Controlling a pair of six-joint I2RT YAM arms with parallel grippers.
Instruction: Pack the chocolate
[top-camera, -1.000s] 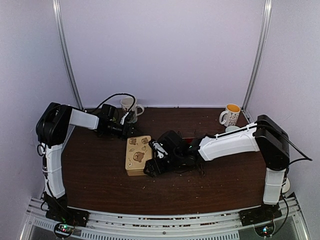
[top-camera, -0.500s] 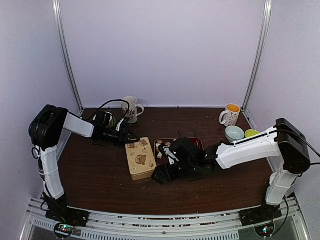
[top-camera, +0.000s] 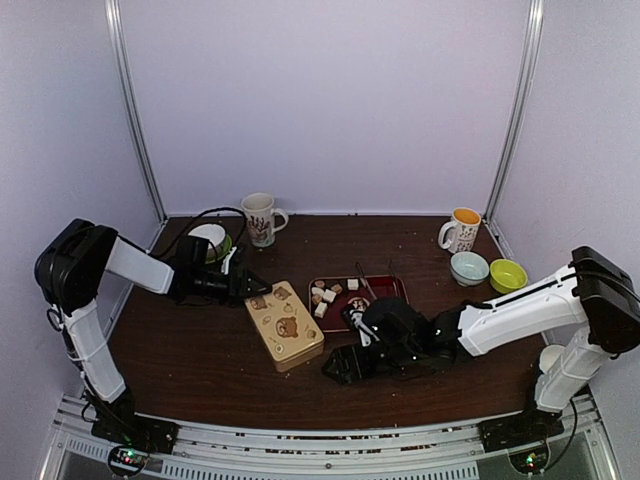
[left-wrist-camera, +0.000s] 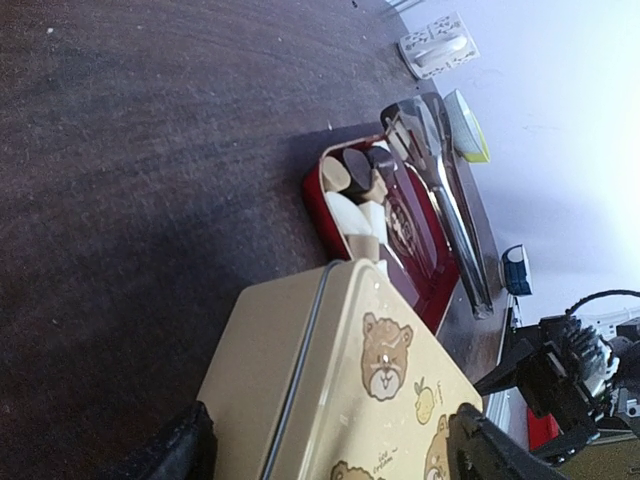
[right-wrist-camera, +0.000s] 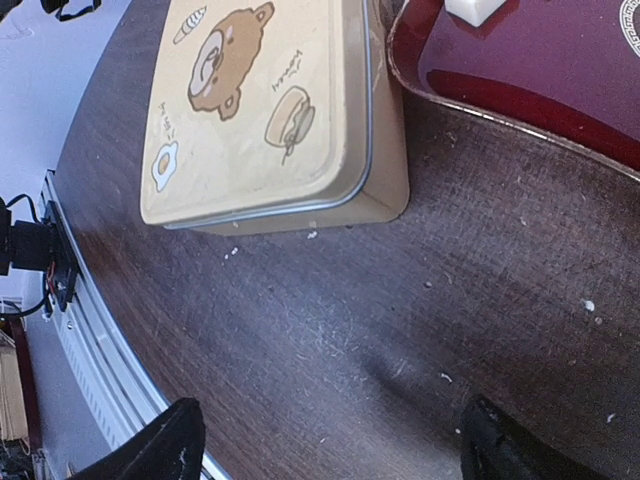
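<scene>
In the tray, chocolate apart from jaws

Two mugs: white mug far left, orange-lined mug far right. Two bowls near the right mug: light blue bowl, green bowl. Apparently two more, stacked bowls far left, white over green, partly hidden. One bear-print tin. One red tray. One pair of tongs. At least four pale chocolate pieces; a few dark ones.
</scene>
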